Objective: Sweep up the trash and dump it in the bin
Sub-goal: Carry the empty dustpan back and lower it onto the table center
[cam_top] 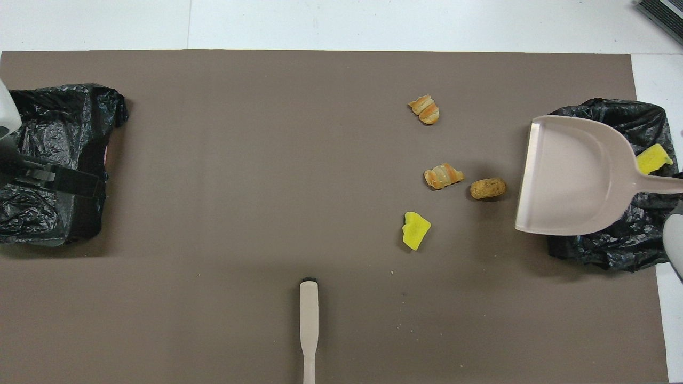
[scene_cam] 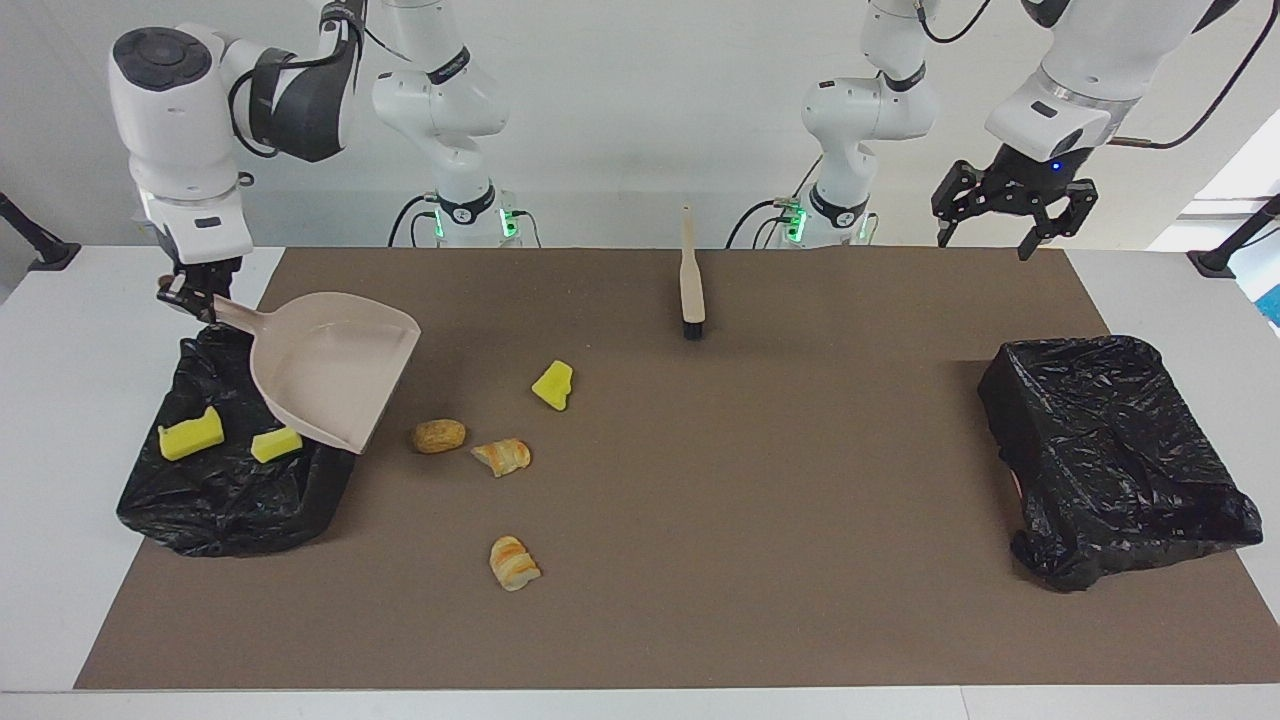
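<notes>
My right gripper (scene_cam: 192,296) is shut on the handle of the beige dustpan (scene_cam: 335,368), which hangs nearly level and empty over the inner edge of the black-lined bin (scene_cam: 205,515) at the right arm's end. Two yellow sponge scraps (scene_cam: 190,435) (scene_cam: 276,443) lie in that bin; the overhead view shows only one (cam_top: 652,159), the pan (cam_top: 573,178) covering the rest. On the mat beside the bin lie a yellow sponge chunk (scene_cam: 553,385), a brown piece (scene_cam: 438,435) and two bread pieces (scene_cam: 502,456) (scene_cam: 514,563). My left gripper (scene_cam: 1010,235) waits open.
The beige hand brush (scene_cam: 691,282) lies on the mat close to the robots, bristles pointing away from them. A second black-lined bin (scene_cam: 1110,450) sits at the left arm's end, below the left gripper. The brown mat (scene_cam: 760,520) covers most of the table.
</notes>
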Action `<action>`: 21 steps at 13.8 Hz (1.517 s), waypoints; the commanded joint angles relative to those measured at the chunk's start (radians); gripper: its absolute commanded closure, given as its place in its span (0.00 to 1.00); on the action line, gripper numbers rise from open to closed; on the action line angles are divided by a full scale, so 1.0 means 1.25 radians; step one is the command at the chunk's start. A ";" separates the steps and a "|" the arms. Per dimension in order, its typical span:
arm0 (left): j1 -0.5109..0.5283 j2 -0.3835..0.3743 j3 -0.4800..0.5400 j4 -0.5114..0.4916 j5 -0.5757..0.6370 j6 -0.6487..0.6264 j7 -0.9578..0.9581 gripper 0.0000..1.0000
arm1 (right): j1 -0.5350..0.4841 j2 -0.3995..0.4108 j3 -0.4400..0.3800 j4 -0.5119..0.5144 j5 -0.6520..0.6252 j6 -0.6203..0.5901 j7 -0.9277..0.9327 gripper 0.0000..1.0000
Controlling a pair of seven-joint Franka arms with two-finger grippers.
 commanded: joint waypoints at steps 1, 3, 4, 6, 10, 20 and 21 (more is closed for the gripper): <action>0.009 -0.009 -0.004 -0.003 -0.007 -0.007 0.011 0.00 | 0.059 -0.014 -0.001 -0.014 0.051 -0.024 0.188 1.00; 0.009 -0.009 -0.004 -0.003 -0.007 -0.007 0.011 0.00 | 0.102 -0.005 -0.001 -0.019 0.086 -0.030 0.371 1.00; 0.009 -0.009 -0.004 -0.003 -0.007 -0.007 0.011 0.00 | 0.122 0.001 -0.001 -0.022 0.114 -0.030 0.440 1.00; 0.009 -0.009 -0.004 -0.003 -0.007 -0.009 0.011 0.00 | 0.160 0.014 -0.001 -0.022 0.168 -0.030 0.575 1.00; 0.009 -0.009 -0.004 -0.003 -0.007 -0.009 0.011 0.00 | 0.252 0.043 0.000 -0.018 0.273 -0.028 0.913 1.00; 0.009 -0.009 -0.004 -0.003 -0.007 -0.009 0.011 0.00 | 0.502 0.273 0.000 0.169 0.320 0.061 1.464 1.00; 0.009 -0.009 -0.004 -0.003 -0.007 -0.009 0.011 0.00 | 0.517 0.311 0.000 0.210 0.321 0.061 1.493 1.00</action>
